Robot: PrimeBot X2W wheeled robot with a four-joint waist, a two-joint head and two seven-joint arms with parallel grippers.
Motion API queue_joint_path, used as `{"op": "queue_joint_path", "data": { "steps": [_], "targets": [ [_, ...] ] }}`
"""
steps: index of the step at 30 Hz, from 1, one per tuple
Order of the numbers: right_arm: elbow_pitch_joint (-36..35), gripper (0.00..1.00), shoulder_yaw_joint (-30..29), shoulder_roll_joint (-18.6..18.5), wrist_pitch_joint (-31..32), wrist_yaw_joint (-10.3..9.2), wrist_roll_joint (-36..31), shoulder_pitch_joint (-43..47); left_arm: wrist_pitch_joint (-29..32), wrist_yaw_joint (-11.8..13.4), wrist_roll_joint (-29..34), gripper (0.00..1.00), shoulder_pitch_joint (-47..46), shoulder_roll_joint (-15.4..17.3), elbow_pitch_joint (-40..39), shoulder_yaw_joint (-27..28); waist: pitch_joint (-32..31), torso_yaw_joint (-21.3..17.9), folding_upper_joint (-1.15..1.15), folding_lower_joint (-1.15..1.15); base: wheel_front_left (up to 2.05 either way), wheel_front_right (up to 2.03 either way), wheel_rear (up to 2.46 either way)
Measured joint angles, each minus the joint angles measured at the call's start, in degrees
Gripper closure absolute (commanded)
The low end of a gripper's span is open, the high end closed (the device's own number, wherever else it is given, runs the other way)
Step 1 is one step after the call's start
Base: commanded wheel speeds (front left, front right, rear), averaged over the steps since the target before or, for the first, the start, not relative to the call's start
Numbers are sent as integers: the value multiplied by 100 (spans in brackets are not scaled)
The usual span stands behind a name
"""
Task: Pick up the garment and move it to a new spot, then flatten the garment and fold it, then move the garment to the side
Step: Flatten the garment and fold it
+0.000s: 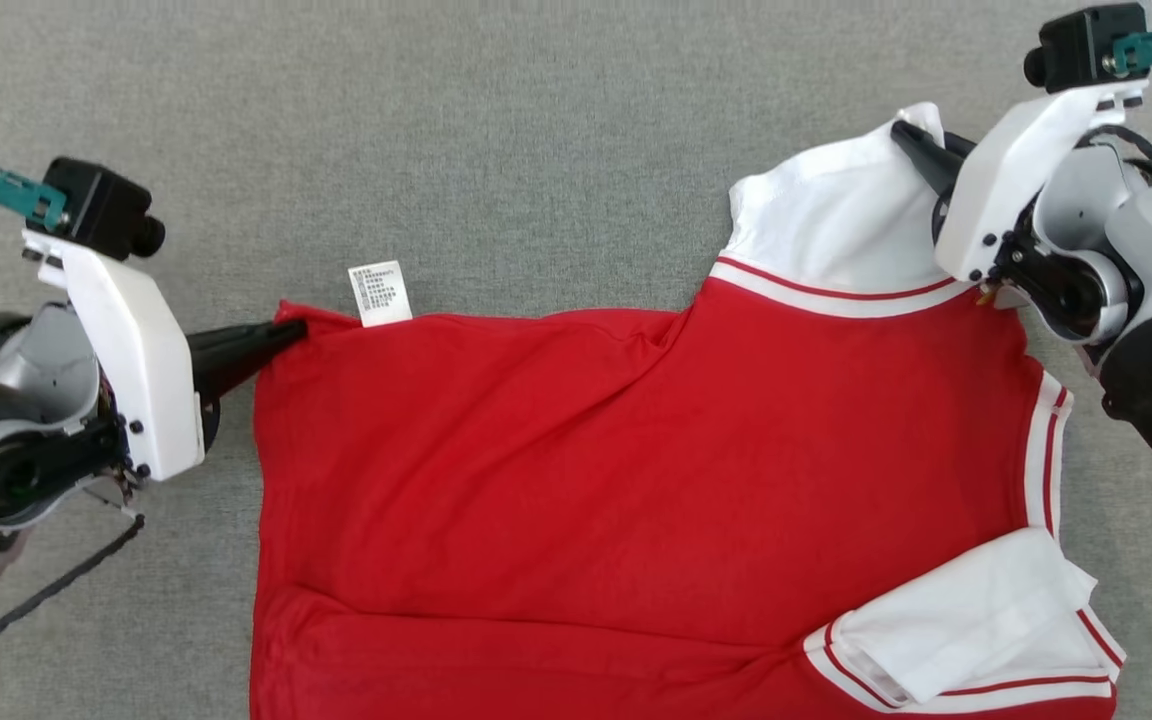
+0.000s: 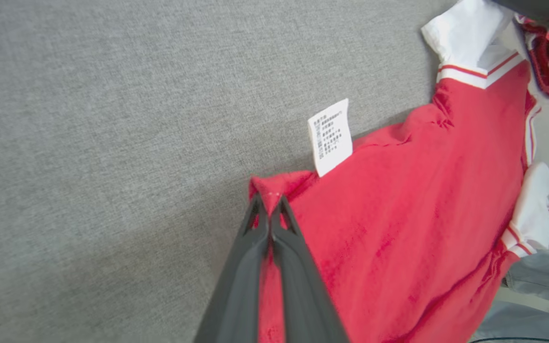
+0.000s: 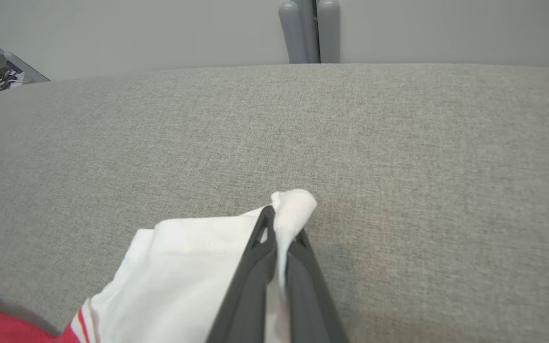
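While spread on grey cloth surface, red shirt with white sleeves, left gripper clamped on far-left hem corner by care label, right gripper clamped on far-right sleeve.

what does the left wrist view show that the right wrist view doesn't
Left wrist, not right wrist: the left hand shut on a red hem corner, the care label, and most of the garment's red body. Right wrist, not left wrist: a close look at the right hand shut on the white sleeve's tip, and grey posts beyond the grey surface. Both: that surface, the white sleeve and its red stripe.
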Motion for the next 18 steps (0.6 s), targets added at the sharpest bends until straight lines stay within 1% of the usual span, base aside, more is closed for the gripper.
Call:
{"op": "queue_joint_path", "data": {
  "steps": [6,10,14,18],
  "targets": [
    [-404,100,-8,-212,-446,-1,397,287,-247,-48,-44,100,192,-63,102,19,-310,-3,0,0,0,0,0],
    [-762,100,48,-425,-670,-1,561,485,-225,-69,-47,100,265,-69,185,-22,-534,-27,0,0,0,0,0],
    [-838,100,210,-691,-716,-1,587,610,-162,-18,-90,100,372,40,375,-37,-764,-99,0,0,0,0,0],
    [-884,100,296,-808,-768,0,694,727,-159,-12,-247,100,514,44,513,-22,-970,-205,0,0,0,0,0]
  ]
}}
